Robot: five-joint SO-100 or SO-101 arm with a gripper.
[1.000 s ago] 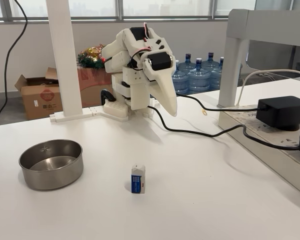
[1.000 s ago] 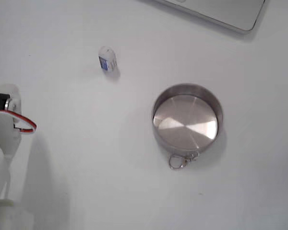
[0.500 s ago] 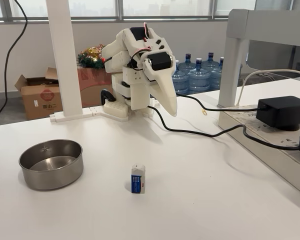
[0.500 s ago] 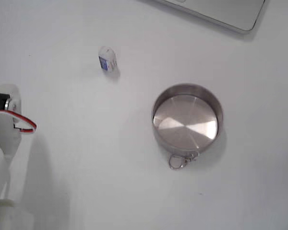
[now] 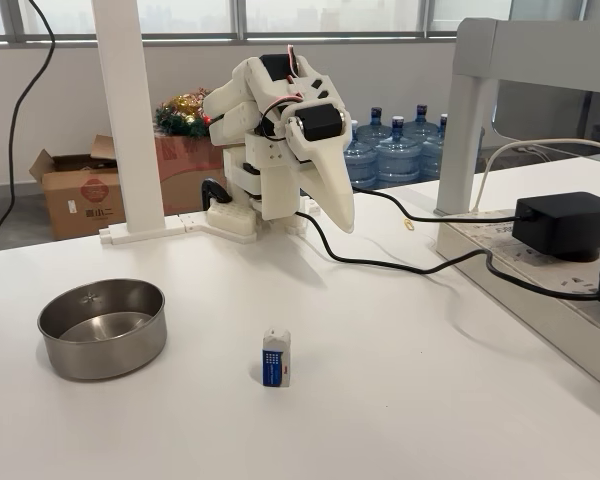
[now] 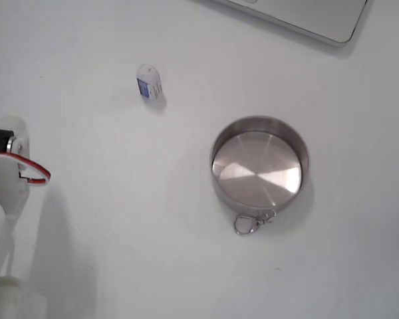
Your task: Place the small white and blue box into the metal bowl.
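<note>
The gripper hangs folded near the far edge of the table, fingers pressed together and holding nothing. The box stands upright toward the near edge. The bowl sits well apart from it, toward the table's left edge.

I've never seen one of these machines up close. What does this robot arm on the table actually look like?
The arm is built from chunky white plastic shells, with black motor blocks set into the joints. A thin red and white wire loops out at the top, and a black cable trails from its base across the white table. The gripper ends in long, pointed white jaws, tapering like a beak.
</note>
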